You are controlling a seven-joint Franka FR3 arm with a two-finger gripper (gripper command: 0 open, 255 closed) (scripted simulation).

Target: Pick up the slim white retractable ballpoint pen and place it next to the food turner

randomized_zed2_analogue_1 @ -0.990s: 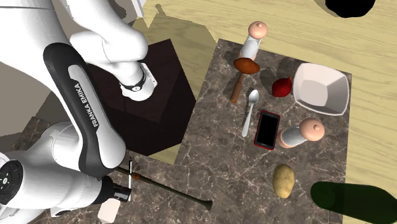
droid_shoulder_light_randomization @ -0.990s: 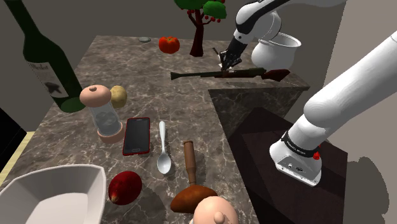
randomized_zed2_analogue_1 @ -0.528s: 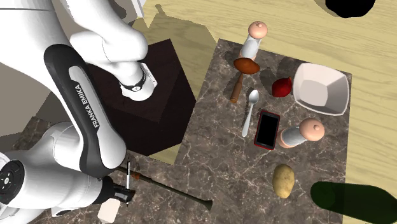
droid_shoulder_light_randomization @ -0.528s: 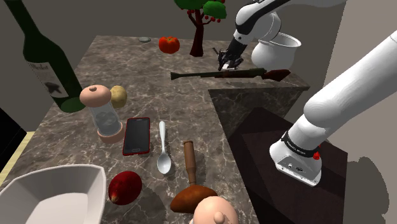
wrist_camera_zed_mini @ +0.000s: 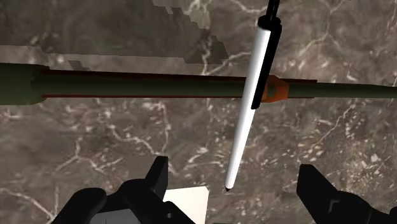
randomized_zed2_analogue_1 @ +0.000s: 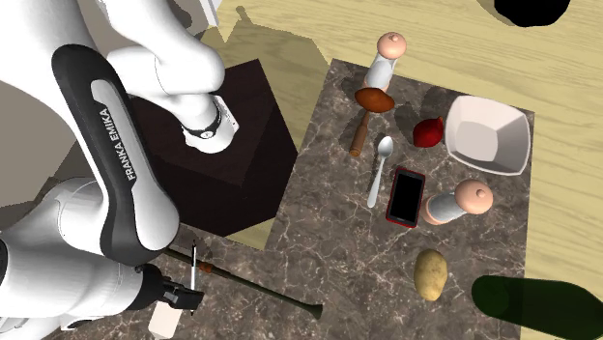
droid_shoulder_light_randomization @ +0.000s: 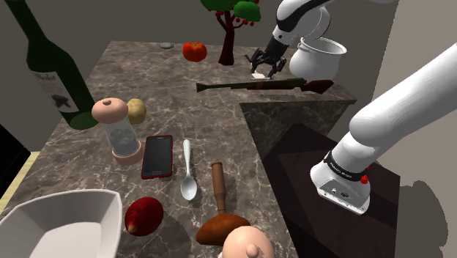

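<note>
Well — the slim white pen (wrist_camera_zed_mini: 243,127) is not yet gripped; it lies across a long dark rod (wrist_camera_zed_mini: 127,83) at the second exterior view's lower left.
Light, stiff, slick and apt to roll — best pinched mid-barrel. The gripper (wrist_camera_zed_mini: 235,173) hangs wide open and empty, higher in the shoulder view than a second ago.

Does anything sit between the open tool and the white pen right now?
Nothing visible does. In the wrist view the tool hangs open above the white pen, with a clear gap between them. The pen lies across a long dark green and brown rifle-like object, which is under it, not over it.
</note>
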